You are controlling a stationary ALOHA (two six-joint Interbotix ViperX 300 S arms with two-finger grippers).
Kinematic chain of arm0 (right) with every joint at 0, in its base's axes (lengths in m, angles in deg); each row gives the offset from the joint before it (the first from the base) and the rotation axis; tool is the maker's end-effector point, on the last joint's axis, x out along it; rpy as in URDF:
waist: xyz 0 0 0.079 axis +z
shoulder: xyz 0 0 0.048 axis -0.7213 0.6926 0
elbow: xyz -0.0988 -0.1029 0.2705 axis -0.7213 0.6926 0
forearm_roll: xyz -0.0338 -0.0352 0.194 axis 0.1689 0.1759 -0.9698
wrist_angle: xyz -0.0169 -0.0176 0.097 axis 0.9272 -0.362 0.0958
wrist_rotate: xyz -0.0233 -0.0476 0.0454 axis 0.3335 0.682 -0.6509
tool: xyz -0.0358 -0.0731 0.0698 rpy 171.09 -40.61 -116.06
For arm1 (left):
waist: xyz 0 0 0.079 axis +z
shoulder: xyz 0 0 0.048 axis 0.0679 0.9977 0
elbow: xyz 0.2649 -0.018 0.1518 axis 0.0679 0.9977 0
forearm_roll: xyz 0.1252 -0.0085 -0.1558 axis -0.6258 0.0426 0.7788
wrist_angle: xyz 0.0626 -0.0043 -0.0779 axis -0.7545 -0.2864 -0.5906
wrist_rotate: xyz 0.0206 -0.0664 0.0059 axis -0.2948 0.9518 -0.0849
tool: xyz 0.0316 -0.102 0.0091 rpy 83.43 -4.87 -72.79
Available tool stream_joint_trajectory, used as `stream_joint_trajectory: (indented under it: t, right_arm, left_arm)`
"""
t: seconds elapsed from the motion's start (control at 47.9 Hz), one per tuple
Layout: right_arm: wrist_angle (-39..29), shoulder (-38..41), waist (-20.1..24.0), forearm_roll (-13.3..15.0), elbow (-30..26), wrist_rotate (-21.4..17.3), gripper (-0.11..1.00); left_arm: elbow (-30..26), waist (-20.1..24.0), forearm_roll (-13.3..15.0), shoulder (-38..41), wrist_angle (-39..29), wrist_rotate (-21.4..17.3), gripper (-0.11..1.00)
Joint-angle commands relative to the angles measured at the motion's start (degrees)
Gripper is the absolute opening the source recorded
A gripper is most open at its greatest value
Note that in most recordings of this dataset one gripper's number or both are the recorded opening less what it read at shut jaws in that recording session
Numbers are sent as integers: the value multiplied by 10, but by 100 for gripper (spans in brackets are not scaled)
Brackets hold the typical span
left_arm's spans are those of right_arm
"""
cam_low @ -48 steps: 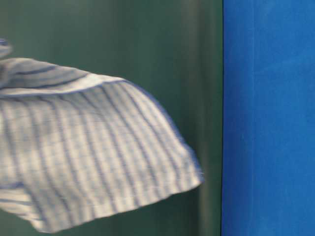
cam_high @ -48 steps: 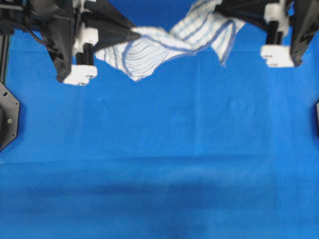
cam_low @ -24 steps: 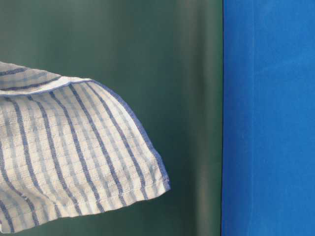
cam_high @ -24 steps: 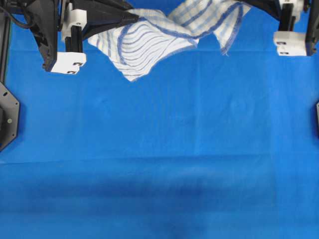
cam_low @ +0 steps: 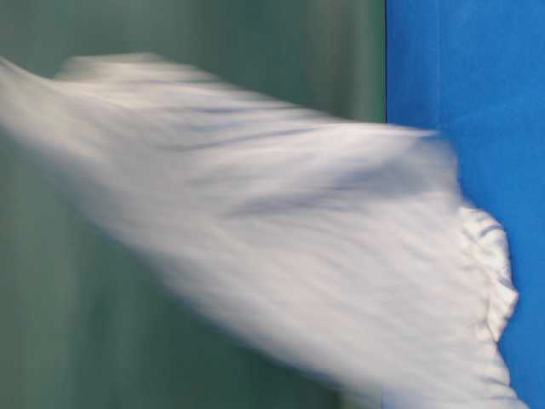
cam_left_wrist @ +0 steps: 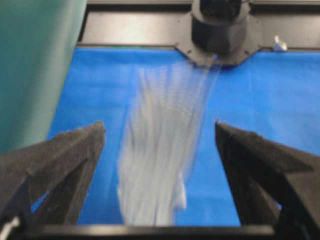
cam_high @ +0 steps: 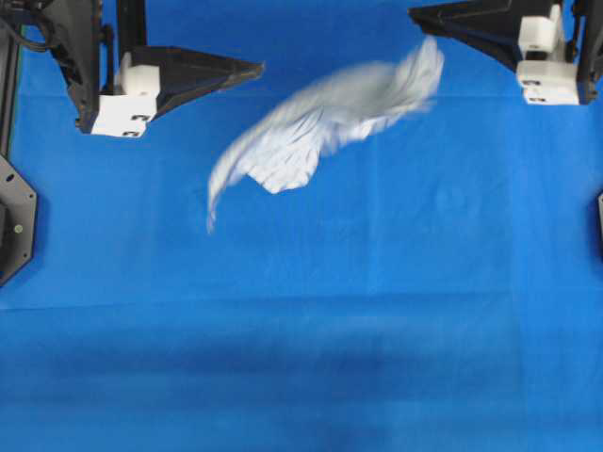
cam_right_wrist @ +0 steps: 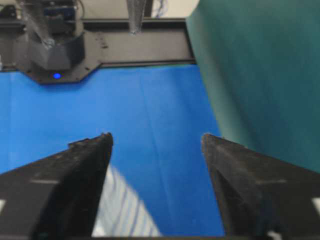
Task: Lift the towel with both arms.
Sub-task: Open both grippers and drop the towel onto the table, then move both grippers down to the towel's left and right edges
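The towel (cam_high: 311,132), white with blue stripes, is loose in the air over the blue cloth between both arms, blurred by its motion. It fills the table-level view as a pale smear (cam_low: 298,256). My left gripper (cam_left_wrist: 160,125) is open; the towel (cam_left_wrist: 160,165) shows below and beyond the jaws, touching neither. One left finger (cam_high: 198,73) points right, clear of the towel. My right gripper (cam_right_wrist: 156,136) is also open, with a corner of the towel (cam_right_wrist: 117,210) showing beside its left finger. The right finger (cam_high: 471,24) is well clear of the towel.
A blue cloth (cam_high: 311,330) covers the table. A green backdrop (cam_low: 170,34) stands behind it. The arm bases (cam_left_wrist: 220,25) (cam_right_wrist: 50,50) sit at the table's two ends, and a black plate (cam_high: 14,217) juts in at the left edge.
Both grippers have gone from shut on the towel's ends to open. The towel has come free and dropped away from the fingers toward the middle of the table.
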Motion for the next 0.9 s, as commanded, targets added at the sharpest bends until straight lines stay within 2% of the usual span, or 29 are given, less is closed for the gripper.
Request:
stream_joint_trajectory:
  t: [0.0,0.209,0.418,0.585,0.877]
  right_arm:
    - [2,-2,0,7,-11,-1,66]
    - [2,4,-1,8,4,-2,66]
    - [4,5,-1,8,54,-11,66]
    - [23,7,-1,8,120,-22,66]
    - [123,38,-9,8,244,-49,66]
  left_arm:
    - [-2,0,-1,-11,6,1,93]
    - [20,0,-1,-11,10,4,91]
    - [80,0,-1,-10,34,6,92]
    - [153,-3,-1,-6,87,7,92]
    - [286,-3,-1,8,223,6,91]
